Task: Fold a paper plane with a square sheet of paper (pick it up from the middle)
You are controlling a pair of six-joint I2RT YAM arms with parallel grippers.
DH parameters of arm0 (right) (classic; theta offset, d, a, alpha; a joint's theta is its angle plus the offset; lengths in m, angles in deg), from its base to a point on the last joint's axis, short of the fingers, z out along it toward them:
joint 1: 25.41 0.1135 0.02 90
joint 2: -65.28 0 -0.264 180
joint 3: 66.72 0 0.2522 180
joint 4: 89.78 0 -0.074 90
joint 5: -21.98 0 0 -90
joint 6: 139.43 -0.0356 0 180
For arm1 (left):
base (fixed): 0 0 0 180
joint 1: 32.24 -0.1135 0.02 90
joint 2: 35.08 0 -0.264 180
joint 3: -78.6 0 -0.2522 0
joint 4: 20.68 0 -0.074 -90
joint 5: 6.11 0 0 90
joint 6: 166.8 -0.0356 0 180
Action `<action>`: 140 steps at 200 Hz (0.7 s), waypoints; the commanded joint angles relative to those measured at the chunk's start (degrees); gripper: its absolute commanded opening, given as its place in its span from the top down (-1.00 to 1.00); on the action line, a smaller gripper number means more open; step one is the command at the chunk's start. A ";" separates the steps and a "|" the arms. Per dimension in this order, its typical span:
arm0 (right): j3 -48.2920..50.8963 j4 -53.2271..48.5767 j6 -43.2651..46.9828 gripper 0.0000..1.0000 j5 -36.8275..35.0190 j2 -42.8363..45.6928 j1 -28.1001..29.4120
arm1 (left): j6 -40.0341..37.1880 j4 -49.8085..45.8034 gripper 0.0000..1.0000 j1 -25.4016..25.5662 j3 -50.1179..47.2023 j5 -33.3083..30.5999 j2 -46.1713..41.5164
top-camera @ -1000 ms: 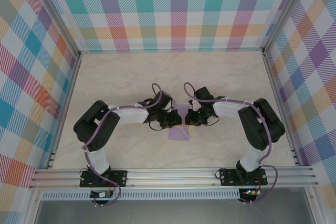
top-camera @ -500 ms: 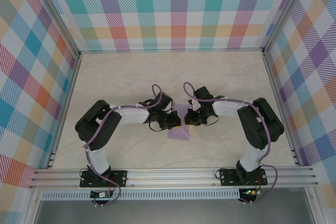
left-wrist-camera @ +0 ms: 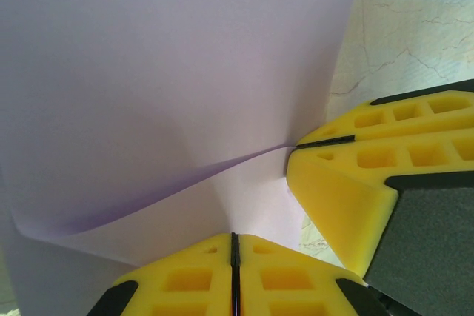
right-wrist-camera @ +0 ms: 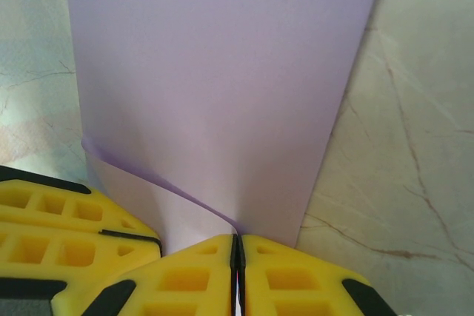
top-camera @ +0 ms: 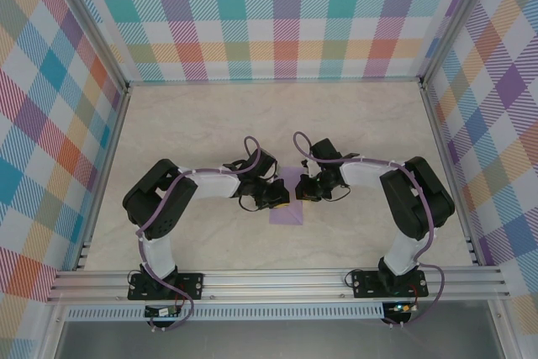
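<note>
Lavender sheet of paper (right-wrist-camera: 222,72) sat pinched in right tool and pressed by left tool, both shut; edges likely needed aligning before creasing.

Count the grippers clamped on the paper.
1. The right gripper holds the square sheet of paper from the right, the left gripper only presses on it, both shut.

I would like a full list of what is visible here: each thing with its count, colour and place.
paper: 1, lavender, mid-table, curled where pinched
table: 1, beige marbled, under everything
walls: 3, multicolour plaid, around the table
rails: several, silver, near edge
cables: several, purple, along the arms
arms: 2, black and white, bases at the near edge
left claw: 1, yellow, shut, pressing on the paper
right claw: 1, yellow, shut on the paper
</note>
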 commanded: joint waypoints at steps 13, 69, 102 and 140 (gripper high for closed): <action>-0.42 -0.76 1.13 0.77 -1.06 0.45 0.02 | -1.40 -2.42 0.82 0.97 0.93 -0.22 1.05; -0.07 -1.03 1.04 0.77 -0.81 1.63 0.02 | -2.00 -3.24 0.83 0.94 1.41 -0.43 1.06; 0.10 -1.18 1.08 0.77 -0.67 2.16 0.02 | -1.96 -2.21 0.83 0.92 1.22 0.28 -0.26; 0.38 -1.18 0.96 0.77 -0.71 2.13 0.03 | -2.43 -1.54 0.83 0.98 1.03 0.06 -2.31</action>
